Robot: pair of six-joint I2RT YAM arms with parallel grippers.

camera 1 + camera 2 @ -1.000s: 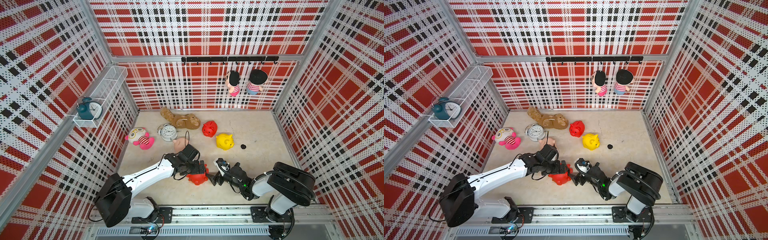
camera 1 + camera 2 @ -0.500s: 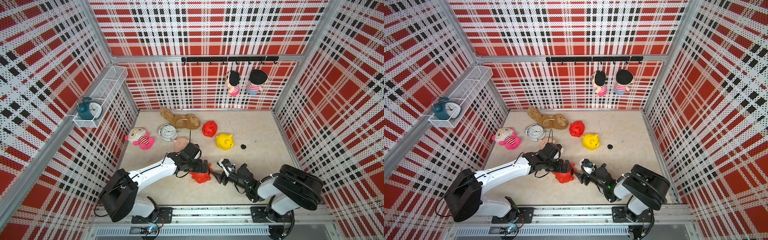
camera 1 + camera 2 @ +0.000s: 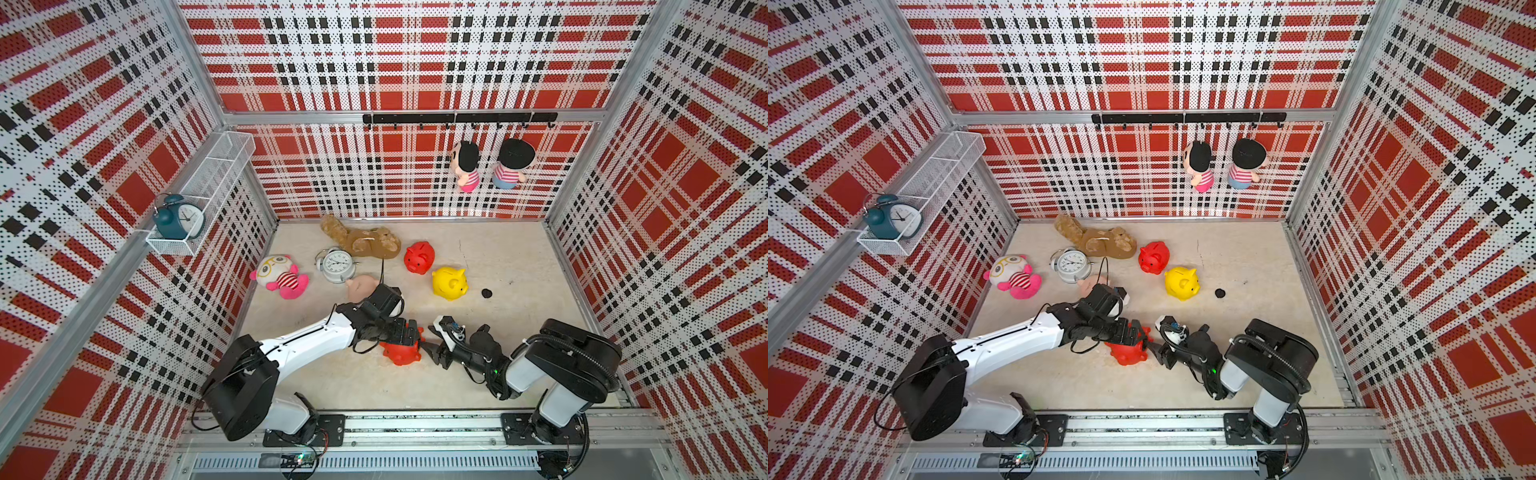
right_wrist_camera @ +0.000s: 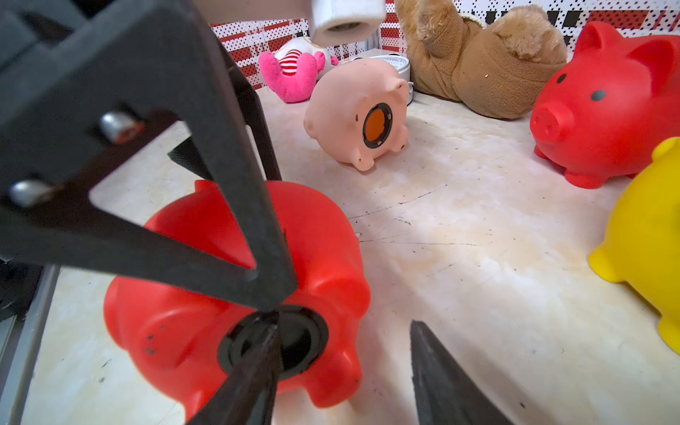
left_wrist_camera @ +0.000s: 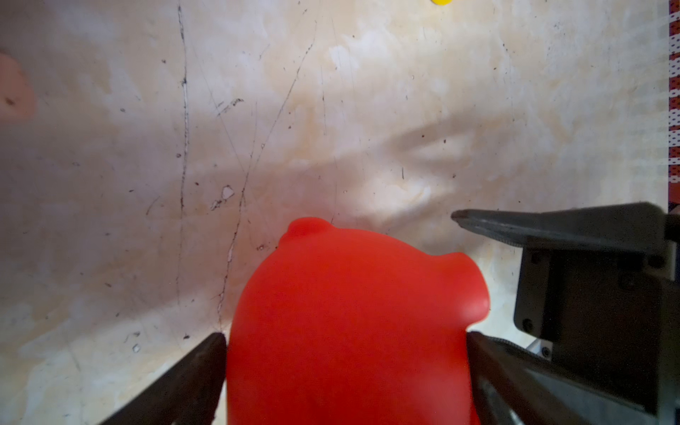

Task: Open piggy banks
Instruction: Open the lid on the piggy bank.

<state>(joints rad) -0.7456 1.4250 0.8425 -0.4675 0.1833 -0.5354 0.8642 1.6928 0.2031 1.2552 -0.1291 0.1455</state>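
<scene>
A red piggy bank (image 3: 401, 353) (image 3: 1128, 353) lies on its side near the front of the floor. My left gripper (image 5: 346, 338) (image 3: 401, 332) is shut on it, with a finger pressed to each flank. Its black belly plug (image 4: 294, 342) faces my right gripper (image 4: 344, 325) (image 3: 428, 343), which is open. One fingertip sits at the plug and the other hangs over bare floor. Further back stand a second red piggy bank (image 3: 419, 257) (image 4: 607, 103) and a yellow one (image 3: 449, 283) (image 4: 647, 239). A pale pink one (image 3: 360, 287) (image 4: 353, 114) lies on its side, belly hole showing.
A loose black plug (image 3: 486, 293) lies right of the yellow pig. At the back left are a silver alarm clock (image 3: 336, 265), a brown plush (image 3: 365, 241) and a pink-and-white plush (image 3: 280, 278). A teal clock (image 3: 178, 216) sits in a wall basket. Two dolls (image 3: 467, 166) hang on the back wall.
My right gripper's jaws have drawn closer together and one fingertip has come onto the held pig's plug. The left arm has nudged the red pig slightly to the right.
</scene>
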